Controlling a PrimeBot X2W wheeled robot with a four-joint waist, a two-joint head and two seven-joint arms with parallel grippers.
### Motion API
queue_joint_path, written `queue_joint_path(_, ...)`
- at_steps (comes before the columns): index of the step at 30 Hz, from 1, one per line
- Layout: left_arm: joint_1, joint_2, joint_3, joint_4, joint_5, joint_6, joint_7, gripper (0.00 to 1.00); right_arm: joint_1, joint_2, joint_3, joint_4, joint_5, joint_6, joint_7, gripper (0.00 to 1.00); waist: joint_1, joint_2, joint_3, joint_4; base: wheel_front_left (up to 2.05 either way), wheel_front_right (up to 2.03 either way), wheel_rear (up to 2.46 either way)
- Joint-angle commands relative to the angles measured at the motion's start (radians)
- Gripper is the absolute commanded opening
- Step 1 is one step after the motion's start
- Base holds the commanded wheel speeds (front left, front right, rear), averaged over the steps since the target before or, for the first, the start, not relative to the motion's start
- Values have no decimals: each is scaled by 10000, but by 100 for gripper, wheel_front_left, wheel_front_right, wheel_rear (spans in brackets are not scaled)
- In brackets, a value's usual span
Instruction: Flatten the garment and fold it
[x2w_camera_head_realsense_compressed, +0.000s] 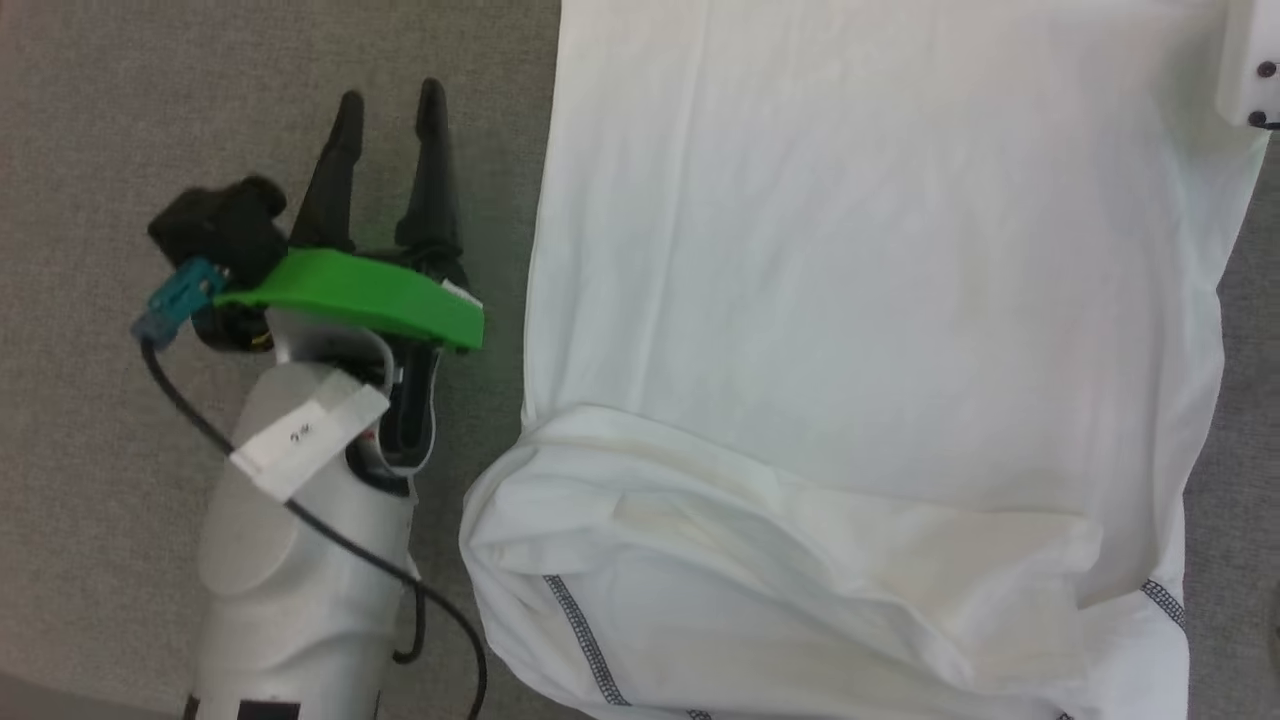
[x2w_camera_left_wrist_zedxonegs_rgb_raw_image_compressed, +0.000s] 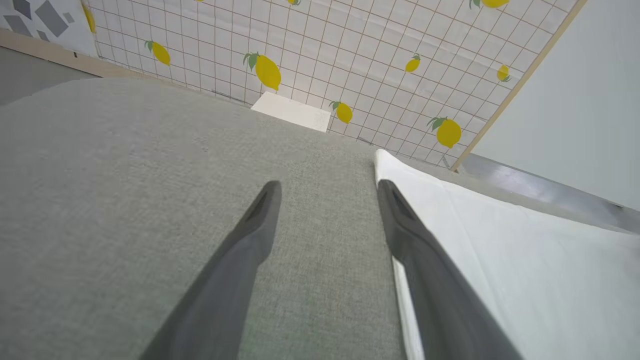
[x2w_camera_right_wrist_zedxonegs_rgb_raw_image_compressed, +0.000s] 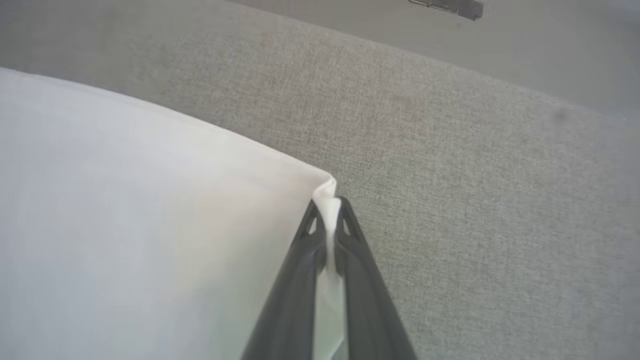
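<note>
Plainly, little writing can be read: a white label (x2w_camera_head_realsense_compressed: 300, 435) taped on the left arm's pale wrist carries small dark marks too small to make out.

The garment (x2w_camera_head_realsense_compressed: 870, 300) is white, smooth knit cotton, spread on the counter (x2w_camera_head_realsense_compressed: 150, 100), whose top is a grey, finely woven cloth. Most of the garment lies flat as a broad rectangle. At its near end a layer is turned over into a soft, rumpled band, and below that run lines of dark grey flecked stitching (x2w_camera_head_realsense_compressed: 585, 640).

The left gripper (x2w_camera_head_realsense_compressed: 391, 97) is just beside the garment's left edge, over bare counter, its long, dark, tapered fingers spread wide with nothing between them. A bright green plastic bracket (x2w_camera_head_realsense_compressed: 360, 295) crosses its base, and a black cable (x2w_camera_head_realsense_compressed: 340, 540) loops down the arm.

The right gripper (x2w_camera_right_wrist_zedxonegs_rgb_raw_image_compressed: 328, 205) is at a corner of the garment, its fingers pinched together on the cloth, which puckers into a small ridge between the tips.

Beyond the garment, a wall (x2w_camera_left_wrist_zedxonegs_rgb_raw_image_compressed: 320, 45) shows a grid pattern with yellow lemons.
</note>
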Motion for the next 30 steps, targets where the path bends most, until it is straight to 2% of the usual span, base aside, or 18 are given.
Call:
queue_joint_path(1, -612, 53, -124, 146, -9, -1, 461, 100, 136, -24, 170, -50, 132, -15, -180, 0, 0, 96, -207, -242, 0, 0, 0)
queue_joint_path(5, -2190, 81, -447, 1011, -129, 311, 2402, 100, 117, -9, 603, -139, 588, -15, -494, 0, 0, 96, -165, -515, 0, 0, 0)
queue_joint_path(6, -3079, 166, -632, 1664, -75, 506, 3500, 100, 88, 45, 867, -188, 839, -15, -591, 0, 0, 96, -46, -685, 0, 0, 0)
queue_joint_path(9, -4373, 462, -889, 2807, 211, 865, 5019, 100, 95, 101, 1389, -255, 1187, -15, -802, 0, 0, 96, 127, -990, 0, 0, 0)
queue_joint_path(12, -5296, 756, -1120, 3695, 501, 1117, 6161, 100, 111, 133, 1850, -315, 1482, -15, -957, 0, 0, 96, 296, -1287, 0, 0, 0)
queue_joint_path(15, -5979, 914, -1238, 4407, 537, 1139, 7030, 100, 112, 78, 2271, -398, 1762, -15, -1076, 0, 0, 96, 465, -1544, 0, 0, 0)
queue_joint_path(21, -6800, 1077, -1561, 5172, 795, 1157, 7662, 100, 33, -220, 2759, -550, 2135, -15, -1182, 0, 0, 96, 773, -1830, 0, 0, 0)
queue_joint_path(30, -7049, 1307, -2106, 6139, 1233, 1321, 8439, 100, -51, -436, 3170, -818, 2510, -15, -1274, 0, 0, 96, 1018, -2007, 0, 0, 0)
